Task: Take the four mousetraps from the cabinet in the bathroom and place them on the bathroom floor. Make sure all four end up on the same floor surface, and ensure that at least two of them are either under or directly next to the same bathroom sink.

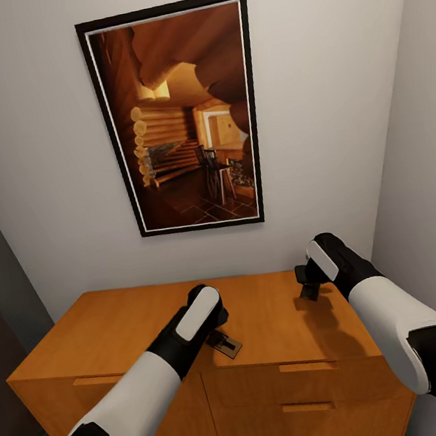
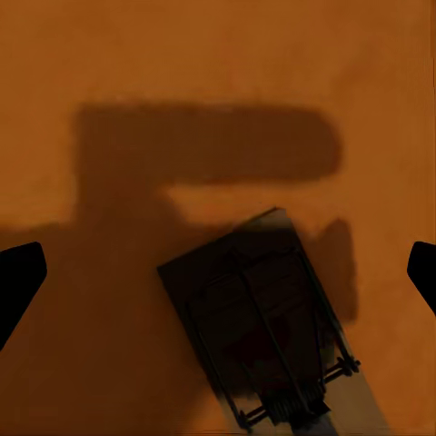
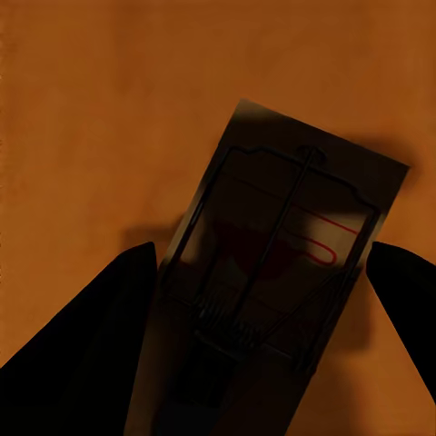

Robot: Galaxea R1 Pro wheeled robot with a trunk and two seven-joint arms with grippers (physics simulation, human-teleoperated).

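— Pale walls close in a narrow corner, and a framed picture of a log-cabin interior hangs straight ahead. What stands below it?

— The cabinet, orange-brown wood with drawer fronts and bar handles. Both arms reach over its top.

— Where is the left gripper?

— Low over the middle of the cabinet top, right above a mousetrap that lies flat on the wood. In the left wrist view the same mousetrap sits in shadow between the two dark fingertips, which stand spread wide and well clear of it on both sides — released, holding nothing.

— And the right gripper?

— Farther toward the right rear of the cabinet top, raised a little, its shadow on the wood below. The right wrist view shows a second mousetrap between its fingers, wire frame and a red mark visible on the tan board. The fingers sit close against both long edges — it looks clenched on that trap, with the board tilted against the orange surface behind it.
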